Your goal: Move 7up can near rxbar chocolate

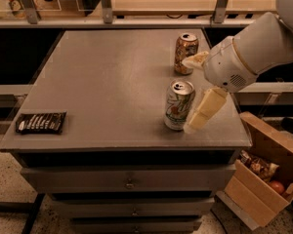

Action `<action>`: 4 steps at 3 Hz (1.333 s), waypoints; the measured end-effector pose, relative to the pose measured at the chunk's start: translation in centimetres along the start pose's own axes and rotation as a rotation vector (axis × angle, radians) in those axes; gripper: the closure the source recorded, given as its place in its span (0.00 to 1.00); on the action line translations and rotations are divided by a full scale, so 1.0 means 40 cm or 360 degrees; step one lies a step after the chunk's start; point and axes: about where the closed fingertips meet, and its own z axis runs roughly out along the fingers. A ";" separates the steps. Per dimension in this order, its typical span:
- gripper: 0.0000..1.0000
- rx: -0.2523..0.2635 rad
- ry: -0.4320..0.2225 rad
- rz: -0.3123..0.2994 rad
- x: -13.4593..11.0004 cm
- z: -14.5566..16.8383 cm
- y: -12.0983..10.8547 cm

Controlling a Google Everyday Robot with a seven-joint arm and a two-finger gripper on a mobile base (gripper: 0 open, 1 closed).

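Observation:
The 7up can (pixel 178 105), white with green swirls and a silver top, stands upright on the grey table (pixel 102 72), right of centre near the front edge. The rxbar chocolate (pixel 41 122), a flat dark wrapper with white lettering, lies at the table's front left corner, far from the can. My gripper (pixel 188 94) reaches in from the right and is open. One cream finger (pixel 205 108) is just in front and to the right of the can. The other finger (pixel 195 60) is behind it. Neither grips the can.
An orange-tan can (pixel 185 52) stands upright behind the 7up can, close to the rear finger. An open cardboard box (pixel 263 179) with snacks sits on the floor at the right. Drawers (pixel 129 182) run below the tabletop. A shelf rail crosses the back.

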 end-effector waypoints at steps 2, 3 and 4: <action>0.43 -0.0135 -0.0130 0.0047 -0.024 0.046 0.004; 0.64 -0.0131 -0.0126 0.0038 -0.028 0.046 0.006; 0.87 -0.0110 -0.0145 0.0016 -0.041 0.040 0.009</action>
